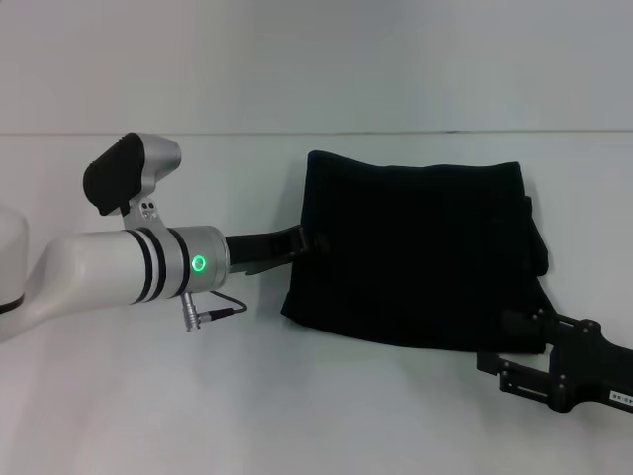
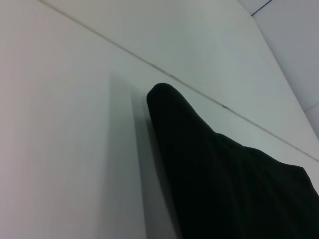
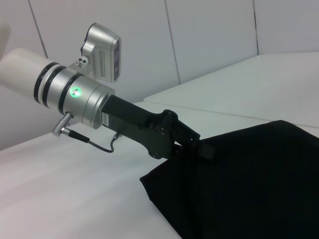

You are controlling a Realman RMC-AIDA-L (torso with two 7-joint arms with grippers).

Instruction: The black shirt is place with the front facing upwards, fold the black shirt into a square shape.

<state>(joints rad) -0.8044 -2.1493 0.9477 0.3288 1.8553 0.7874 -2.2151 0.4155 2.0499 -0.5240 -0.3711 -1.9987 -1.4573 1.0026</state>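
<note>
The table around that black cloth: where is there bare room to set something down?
Bare table lies in front of the black shirt, between the two arms, and behind it toward the far edge. The shirt's sides are crowded: the left gripper is at its left edge, the right gripper at its front right corner.

a broad white matte tabletop fills the scene, smooth and bare-surfaced, with a thin dark seam line crossing it toward the far side. beyond the table stands a pale panelled wall, split by narrow vertical joints.
</note>
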